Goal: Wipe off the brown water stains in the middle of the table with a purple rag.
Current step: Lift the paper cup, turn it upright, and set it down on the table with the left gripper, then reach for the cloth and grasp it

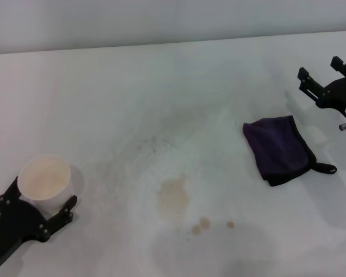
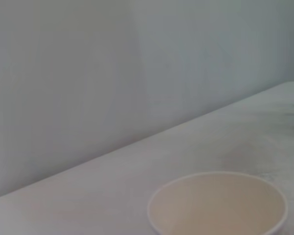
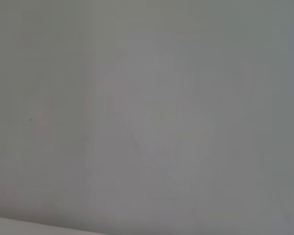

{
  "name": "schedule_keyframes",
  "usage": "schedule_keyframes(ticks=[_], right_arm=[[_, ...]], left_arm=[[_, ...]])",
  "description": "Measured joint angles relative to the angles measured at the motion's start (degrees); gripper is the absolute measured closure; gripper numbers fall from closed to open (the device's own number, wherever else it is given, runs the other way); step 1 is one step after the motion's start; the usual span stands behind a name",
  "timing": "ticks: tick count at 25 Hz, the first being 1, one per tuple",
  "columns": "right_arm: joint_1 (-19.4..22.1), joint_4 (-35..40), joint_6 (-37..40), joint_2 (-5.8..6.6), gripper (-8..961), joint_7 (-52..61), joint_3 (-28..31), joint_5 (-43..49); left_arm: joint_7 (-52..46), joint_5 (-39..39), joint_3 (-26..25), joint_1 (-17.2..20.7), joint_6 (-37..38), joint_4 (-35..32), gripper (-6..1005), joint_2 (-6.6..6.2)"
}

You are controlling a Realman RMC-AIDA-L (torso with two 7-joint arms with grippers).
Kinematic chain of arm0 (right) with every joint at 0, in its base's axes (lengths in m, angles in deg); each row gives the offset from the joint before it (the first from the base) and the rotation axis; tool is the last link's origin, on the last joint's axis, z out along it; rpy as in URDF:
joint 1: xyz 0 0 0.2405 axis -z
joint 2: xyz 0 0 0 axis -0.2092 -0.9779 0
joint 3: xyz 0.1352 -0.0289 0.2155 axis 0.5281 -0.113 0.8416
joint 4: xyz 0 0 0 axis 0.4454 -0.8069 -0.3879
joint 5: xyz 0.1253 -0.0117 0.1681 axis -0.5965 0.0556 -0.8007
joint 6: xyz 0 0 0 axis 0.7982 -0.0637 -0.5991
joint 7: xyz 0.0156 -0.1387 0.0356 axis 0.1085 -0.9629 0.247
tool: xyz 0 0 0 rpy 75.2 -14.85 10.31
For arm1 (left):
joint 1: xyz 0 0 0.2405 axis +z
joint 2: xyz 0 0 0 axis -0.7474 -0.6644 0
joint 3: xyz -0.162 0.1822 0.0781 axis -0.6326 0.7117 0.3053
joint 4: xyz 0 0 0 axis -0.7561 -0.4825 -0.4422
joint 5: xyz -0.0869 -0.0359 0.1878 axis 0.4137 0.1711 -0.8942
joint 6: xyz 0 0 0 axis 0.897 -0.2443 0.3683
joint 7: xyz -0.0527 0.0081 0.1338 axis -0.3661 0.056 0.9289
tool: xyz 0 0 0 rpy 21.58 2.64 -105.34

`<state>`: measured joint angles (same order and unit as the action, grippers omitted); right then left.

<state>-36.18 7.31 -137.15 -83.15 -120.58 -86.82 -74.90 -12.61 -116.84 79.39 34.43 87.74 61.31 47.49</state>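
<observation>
The left tool (image 1: 37,205) has let go of a white paper cup (image 1: 44,178); bumped, it could spill; the right tool (image 1: 328,86), fingers apart, waits near the soft dark purple rag (image 1: 277,147).

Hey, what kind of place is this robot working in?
Probably a lab or test bench rather than a home: a bare white table against a plain wall, holding only staged items: a purple rag, brown water stains and a paper cup.

Left gripper (image 1: 37,199) low at near left, jaws open around cup; right gripper (image 1: 322,78) far right, jaws apart.
</observation>
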Motion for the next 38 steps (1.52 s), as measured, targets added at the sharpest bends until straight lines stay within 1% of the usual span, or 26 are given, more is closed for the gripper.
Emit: schedule_keyframes(ticks=[4,16,32,38], right_arm=[[0.09,-0.02,-0.03,0.0,114,0.0,-0.03,0.0],[0.22,0.16,-0.17,0.06,114,0.0,-0.04,0.7],[0.81,0.66,-0.16,0.36,114,-0.03,-0.63,0.7],[0.81,0.69,-0.17,0.35,114,-0.85,-0.66,0.7]], left_arm=[[0.3,0.53,0.0,1.12,1.19,-0.15,106,-0.01],[0.98,2.33,-0.02,5.44,5.45,-0.53,107,0.0],[2.03,3.64,-0.05,7.88,5.26,1.25,107,0.19],[3.13,5.56,-0.05,9.83,7.49,1.8,107,0.32]])
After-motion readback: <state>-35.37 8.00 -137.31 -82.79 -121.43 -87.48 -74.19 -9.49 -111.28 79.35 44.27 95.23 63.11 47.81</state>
